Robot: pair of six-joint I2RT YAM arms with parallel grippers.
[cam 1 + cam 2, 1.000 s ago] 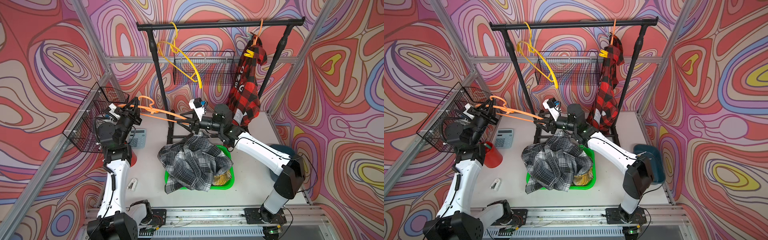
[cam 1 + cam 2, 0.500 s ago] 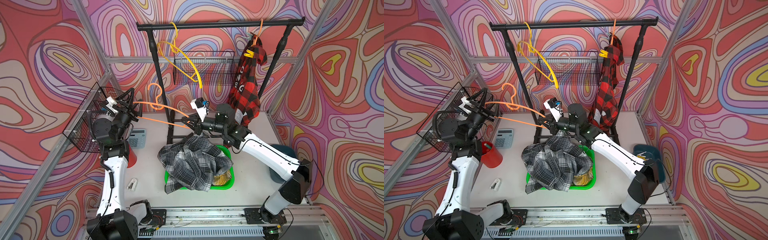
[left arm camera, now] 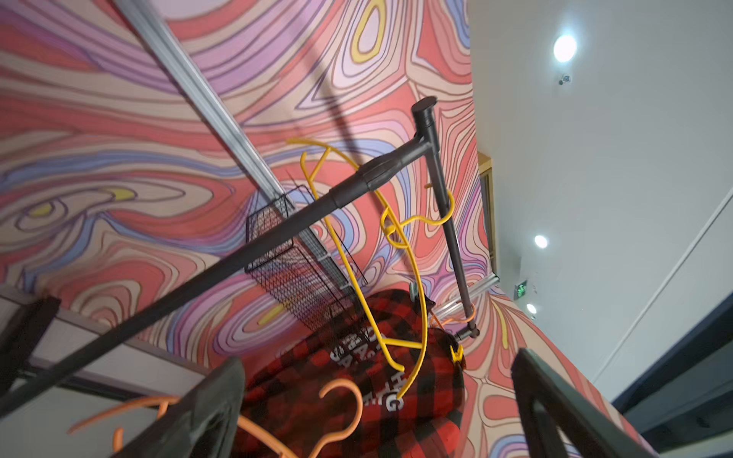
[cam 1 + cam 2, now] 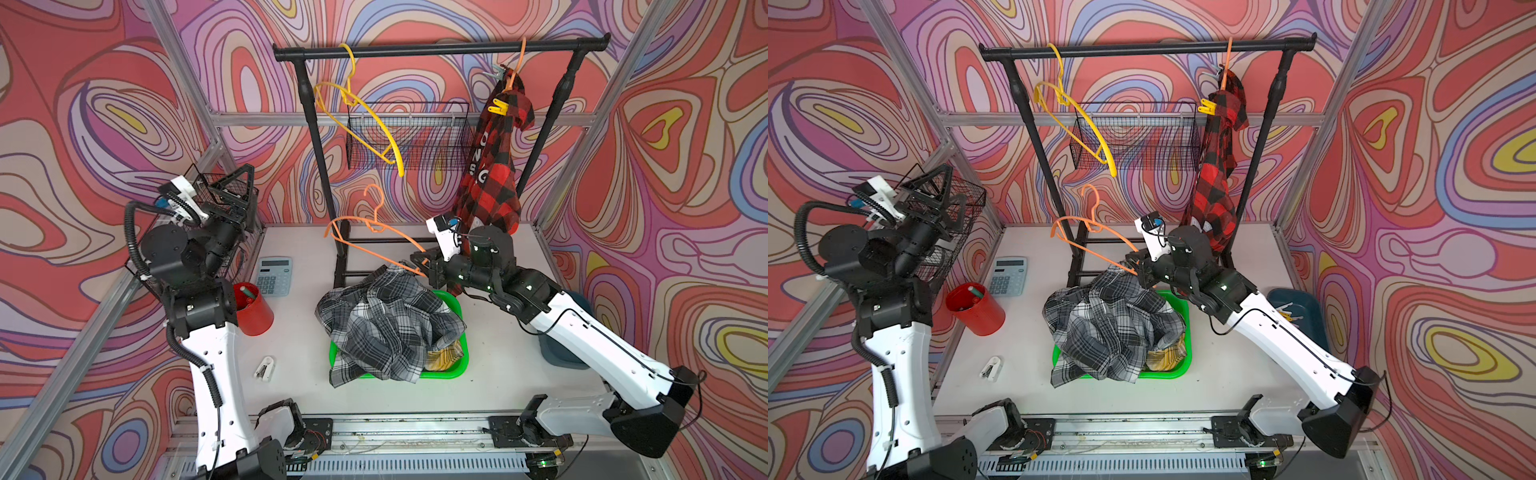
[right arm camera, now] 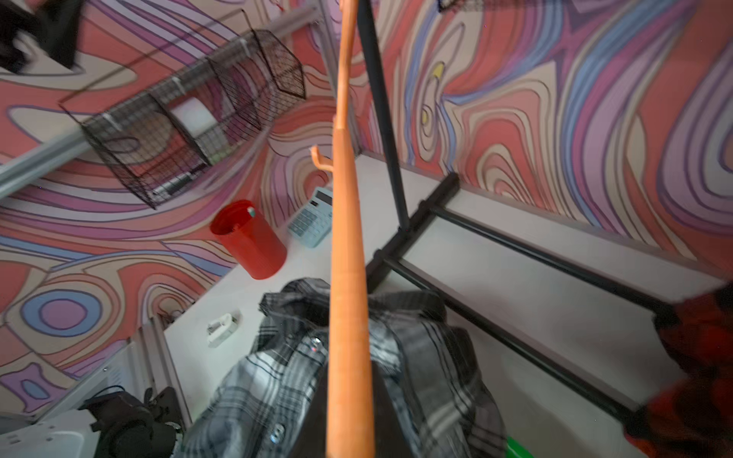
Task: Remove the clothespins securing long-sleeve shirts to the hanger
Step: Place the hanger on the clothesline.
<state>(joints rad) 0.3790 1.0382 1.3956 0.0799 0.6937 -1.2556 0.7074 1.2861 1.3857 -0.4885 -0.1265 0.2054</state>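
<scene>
**Rack station: one shirt pinned, two in the tray**

- Left gripper (image 4: pixel 239 197): raised beside the side basket (image 4: pixel 959 245), jaws spread wide, nothing between them.
- Right gripper (image 4: pixel 424 264): clamped on the tip of one arm of the orange hanger (image 5: pixel 349 277), just above the edge of the grey shirt (image 4: pixel 386 324).
- Orange hanger: off the rail (image 4: pixel 436 50), hook uppermost, reaching from the right gripper toward the rack's left post.
- Grey shirt: heaped in the green tray (image 4: pixel 457 370), spilling over its front and left rims onto the table (image 4: pixel 498 374).
- Yellow shirt (image 4: pixel 444 357): under the grey shirt, with only a patch showing at the tray's front right corner.
- Red shirt (image 4: pixel 490 183): white lettering. It hangs at the right end of the rail from a second orange hanger (image 4: pixel 520 58).
- Yellow clothespin (image 4: pixel 498 109): clipped to the red shirt's shoulder, a little below the hook of the second orange hanger.
- Loose clothespins (image 4: pixel 1287 313): several, yellow and white, lie in the blue tray (image 4: pixel 1314 305) just beyond the right arm, seen in a top view.
- Yellow hanger (image 4: pixel 400 164): bare, hooked on the left part of the rail.
- Also on the table: a red cup (image 4: pixel 253 316) and a calculator (image 4: pixel 274 276), both near the left arm.
</scene>
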